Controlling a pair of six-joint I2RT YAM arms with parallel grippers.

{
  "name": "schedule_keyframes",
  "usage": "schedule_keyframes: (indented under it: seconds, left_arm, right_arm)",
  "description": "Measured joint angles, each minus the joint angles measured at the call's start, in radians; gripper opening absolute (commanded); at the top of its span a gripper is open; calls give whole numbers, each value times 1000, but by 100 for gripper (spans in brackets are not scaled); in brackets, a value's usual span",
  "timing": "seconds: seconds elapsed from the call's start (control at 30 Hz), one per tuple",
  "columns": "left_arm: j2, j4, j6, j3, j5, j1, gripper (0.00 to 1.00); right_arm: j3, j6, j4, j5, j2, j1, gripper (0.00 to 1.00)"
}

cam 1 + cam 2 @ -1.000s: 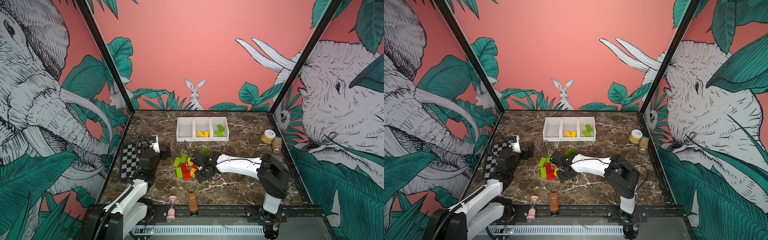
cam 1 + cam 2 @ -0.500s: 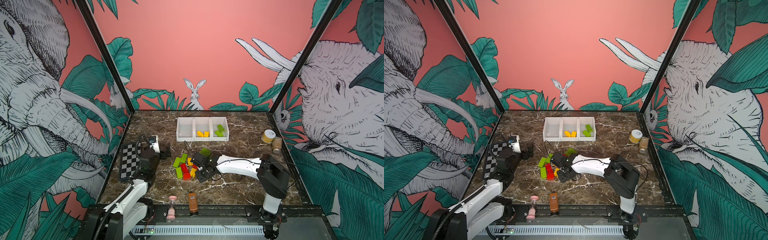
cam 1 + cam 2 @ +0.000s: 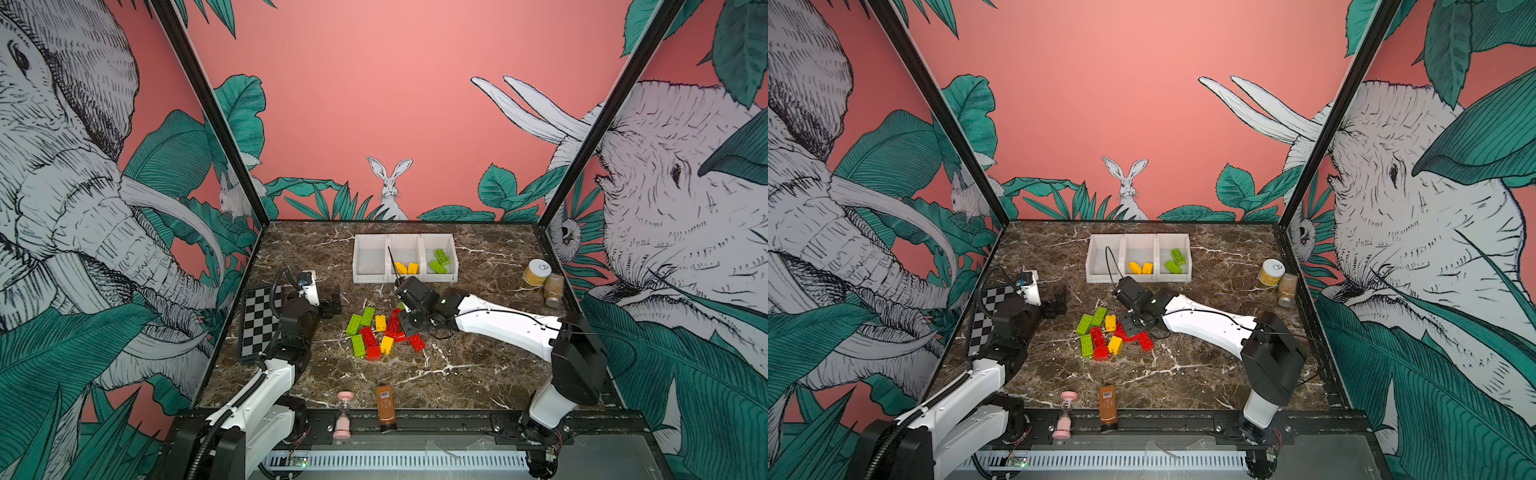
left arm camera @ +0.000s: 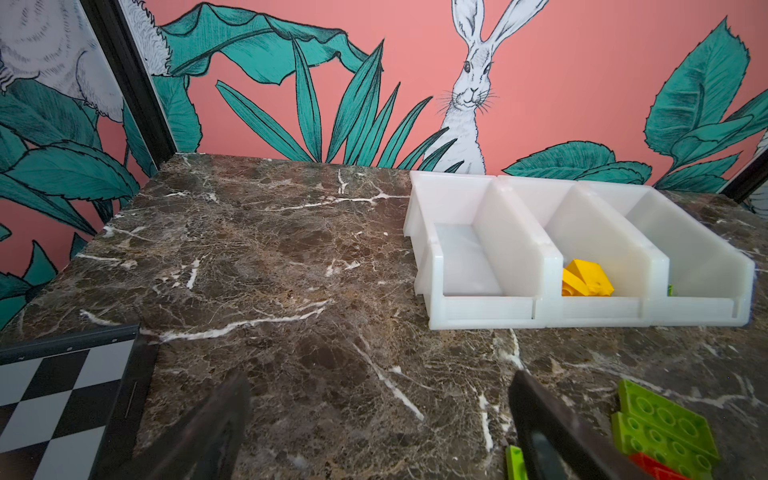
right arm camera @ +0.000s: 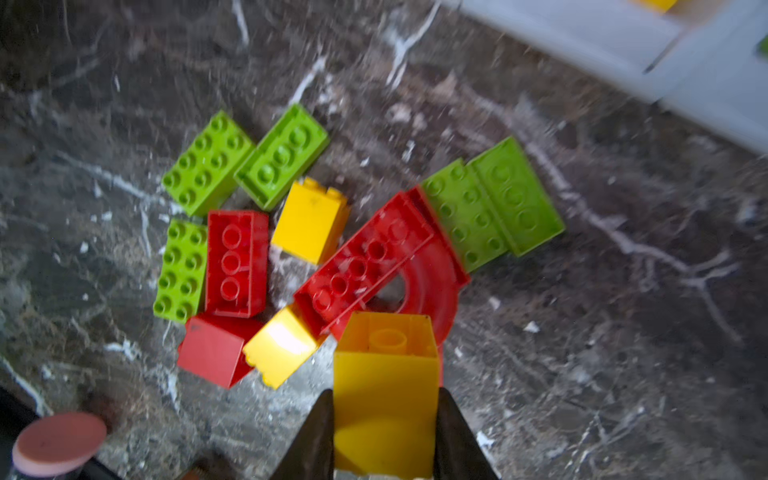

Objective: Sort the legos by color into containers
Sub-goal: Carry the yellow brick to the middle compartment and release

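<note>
My right gripper (image 5: 385,395) is shut on a yellow lego (image 5: 386,365), held just above the pile's near right side (image 3: 409,321). The loose legos (image 3: 374,332) lie mid-table: lime green, red and yellow bricks and a red arch (image 5: 419,274). The three white containers (image 3: 370,277) stand in a row at the back; the middle one holds yellow bricks (image 3: 406,268), the right one green bricks (image 3: 439,261). My left gripper (image 3: 326,299) hangs open over bare marble left of the pile, its fingers (image 4: 224,415) wide apart with nothing between them.
A checkered board (image 3: 257,324) lies along the left wall. A pink hourglass (image 3: 344,415) and a brown bottle (image 3: 385,409) sit at the front edge. Two jars (image 3: 537,272) stand at the back right, near the wall.
My right gripper has closed on the yellow lego and lifted it off the pile toward the containers. The left arm has not moved.
</note>
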Motion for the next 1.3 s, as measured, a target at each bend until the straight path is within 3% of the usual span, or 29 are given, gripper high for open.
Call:
schedule_keyframes:
  seconds: [0.2, 0.4, 0.97, 1.1, 1.3]
  left_arm:
    - [0, 0, 6, 0, -4, 0, 98]
    - [0, 0, 8, 0, -5, -5, 98]
    - [0, 0, 12, -5, -8, -5, 98]
    - [0, 0, 12, -6, -7, -4, 98]
    - [0, 1, 12, -6, -7, -4, 98]
  right_arm:
    - [126, -64, 147, 73, 75, -91, 29]
    - [270, -115, 253, 132, 264, -143, 29]
    - [419, -145, 411, 214, 472, -203, 33]
    - [437, -140, 408, 214, 500, -210, 38]
    - [445, -127, 406, 204, 509, -215, 59]
